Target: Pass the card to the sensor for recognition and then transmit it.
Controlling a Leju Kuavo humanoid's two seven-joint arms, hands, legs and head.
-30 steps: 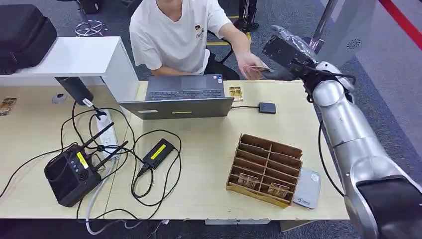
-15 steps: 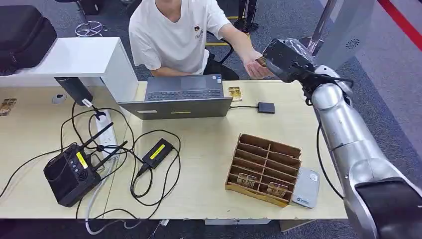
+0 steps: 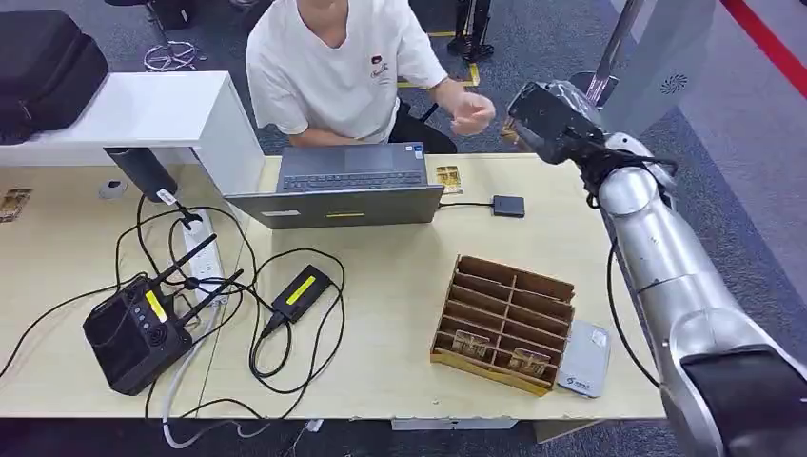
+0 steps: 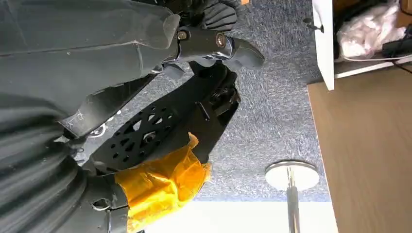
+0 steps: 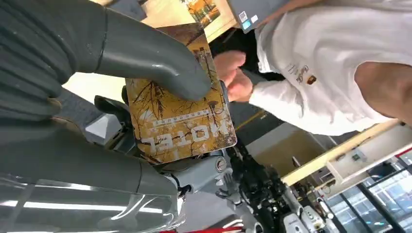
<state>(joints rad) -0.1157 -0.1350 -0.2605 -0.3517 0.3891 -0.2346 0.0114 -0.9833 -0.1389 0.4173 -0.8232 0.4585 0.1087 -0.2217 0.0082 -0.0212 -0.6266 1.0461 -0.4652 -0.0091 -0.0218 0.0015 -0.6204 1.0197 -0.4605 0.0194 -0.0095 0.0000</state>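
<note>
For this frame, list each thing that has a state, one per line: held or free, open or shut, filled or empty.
Card: pinched under the thumb of the right hand, raised beyond the table's far edge.
Left hand: holding nothing, hanging over the carpet.
Person's hand: empty.
Laptop: lid open, facing the person.
Card organiser: cards in two near slots.
Card reader: flat on the table, cabled, nothing on it.

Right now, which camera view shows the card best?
The right wrist view: the card sits close up, its printed face readable, pinched under the right robot hand thumb. In the head view that robot hand hides it. The left wrist view looks at the floor.
</note>
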